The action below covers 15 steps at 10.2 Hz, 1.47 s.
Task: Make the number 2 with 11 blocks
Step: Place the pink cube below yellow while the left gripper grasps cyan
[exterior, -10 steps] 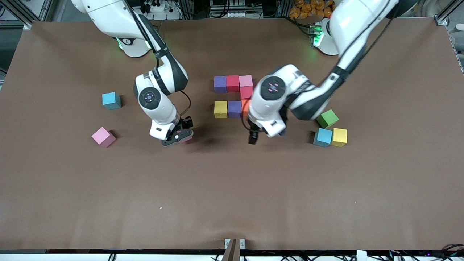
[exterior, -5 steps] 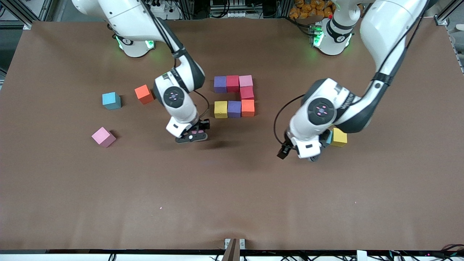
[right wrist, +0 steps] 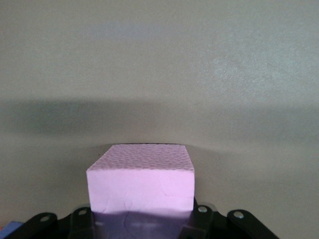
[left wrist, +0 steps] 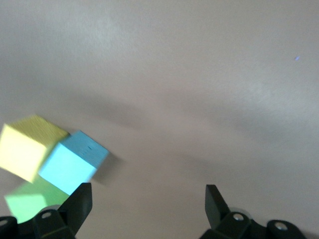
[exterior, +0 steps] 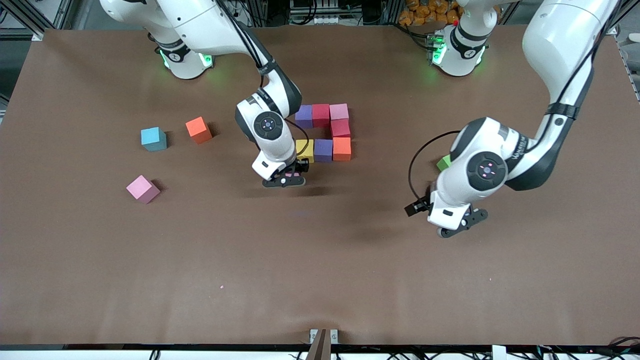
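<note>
Right hand (exterior: 290, 181) grips pink block (right wrist: 141, 180), hovering by yellow block (exterior: 303, 149); open slot just nearer camera than yellow. Left hand (exterior: 457, 226) empty, spread, waits over bare tabletop (exterior: 320, 280).

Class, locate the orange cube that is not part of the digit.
In the front view, the loose orange cube sits toward the right arm's end of the table, beside the light blue cube.

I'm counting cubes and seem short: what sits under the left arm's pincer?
Beneath the open left pincer, the left wrist view shows a light blue cube touching a yellow cube, with a green cube beside them. From the front the arm covers all but the green one's edge.
</note>
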Each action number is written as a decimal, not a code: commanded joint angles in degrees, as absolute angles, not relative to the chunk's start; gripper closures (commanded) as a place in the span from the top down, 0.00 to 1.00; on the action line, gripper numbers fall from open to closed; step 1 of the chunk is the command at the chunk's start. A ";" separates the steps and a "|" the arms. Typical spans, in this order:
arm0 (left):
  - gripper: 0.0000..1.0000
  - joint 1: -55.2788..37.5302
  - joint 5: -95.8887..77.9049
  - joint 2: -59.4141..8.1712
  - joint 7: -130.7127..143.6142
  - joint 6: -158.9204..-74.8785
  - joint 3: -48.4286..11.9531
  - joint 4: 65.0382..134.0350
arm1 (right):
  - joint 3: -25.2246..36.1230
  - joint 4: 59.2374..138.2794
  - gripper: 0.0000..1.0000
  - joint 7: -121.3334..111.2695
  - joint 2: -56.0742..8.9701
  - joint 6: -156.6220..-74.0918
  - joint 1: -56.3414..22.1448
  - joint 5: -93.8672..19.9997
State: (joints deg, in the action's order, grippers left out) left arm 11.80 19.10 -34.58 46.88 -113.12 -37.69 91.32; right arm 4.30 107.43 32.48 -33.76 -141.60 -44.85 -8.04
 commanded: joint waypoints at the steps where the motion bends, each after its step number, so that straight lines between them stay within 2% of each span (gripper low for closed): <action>1: 1.00 16.24 20.91 -32.61 30.31 -112.32 -38.14 95.44 | 4.66 105.91 0.50 36.28 -34.80 -140.80 -46.49 -8.96; 5: 1.00 19.41 24.70 -33.40 20.24 -114.16 -38.32 100.62 | 4.66 104.33 0.50 41.39 -36.30 -140.80 -48.78 -8.96; 12: 1.00 21.44 25.31 -33.49 16.53 -126.56 -38.32 111.18 | 4.75 104.50 0.51 42.01 -36.56 -140.80 -50.18 -8.88; 14: 1.00 21.45 25.57 -33.83 16.52 -126.56 -38.23 111.27 | 4.75 104.59 0.56 42.01 -36.56 -140.80 -50.62 -8.88; 15: 1.00 21.53 25.66 -33.84 16.52 -126.56 -38.23 111.62 | 4.75 104.68 0.69 41.92 -36.56 -140.80 -50.71 -8.62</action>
State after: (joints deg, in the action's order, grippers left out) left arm 20.59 24.28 -34.64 17.19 -125.61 -37.66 110.10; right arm 4.30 105.60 41.09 -35.32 -141.20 -49.72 -8.04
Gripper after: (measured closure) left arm 0.000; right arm 0.414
